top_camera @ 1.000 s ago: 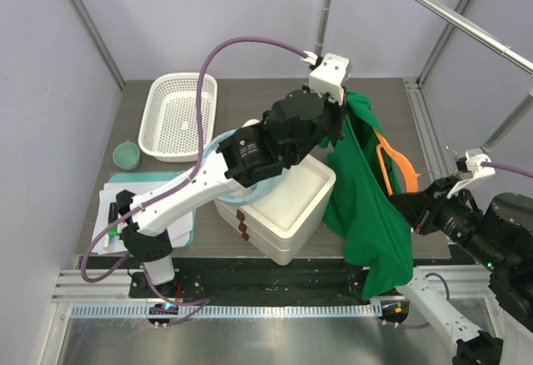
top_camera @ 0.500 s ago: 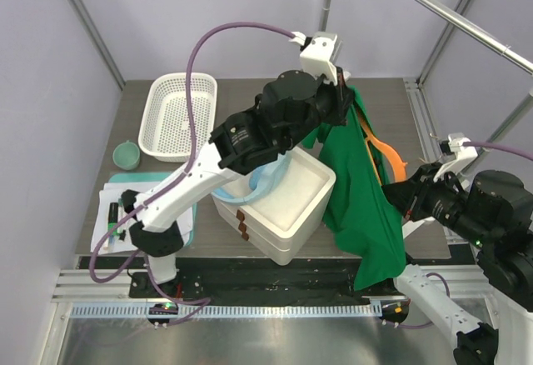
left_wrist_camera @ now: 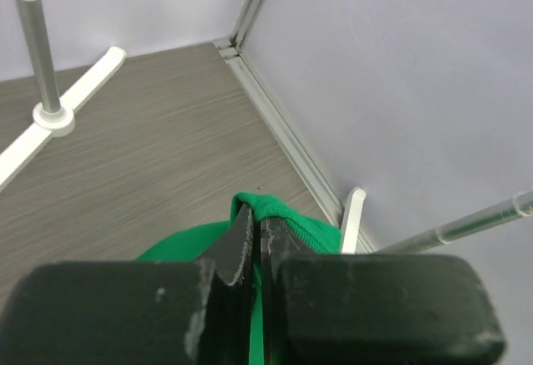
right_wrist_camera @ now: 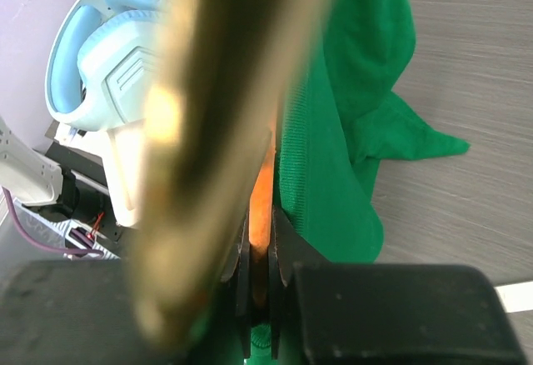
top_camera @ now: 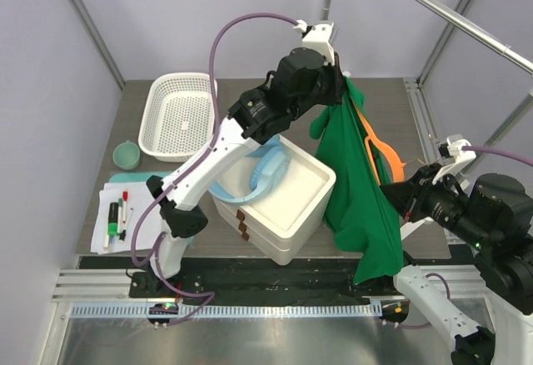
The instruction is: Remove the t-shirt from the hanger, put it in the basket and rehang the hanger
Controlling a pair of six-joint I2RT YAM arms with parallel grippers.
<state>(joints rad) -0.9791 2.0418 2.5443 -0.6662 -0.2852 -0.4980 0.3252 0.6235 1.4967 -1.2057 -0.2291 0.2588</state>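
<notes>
A soft dark green cloth t-shirt (top_camera: pixel 358 182) hangs in loose folds just right of the white square foam box (top_camera: pixel 291 207). It is draped over a thin bright orange plastic hanger (top_camera: pixel 385 152), whose curved shoulder shows on the side away from the box. Above the box's far right corner, the left arm's jaws pinch a hemmed fold at the shirt's top. Right of the box, the right arm's jaws are clamped on the smooth orange bar, beside the cloth. Padded pale blue headphones (top_camera: pixel 266 173) lie on top of the box, which stands on the grey wood-grain worktop (top_camera: pixel 391 102).
</notes>
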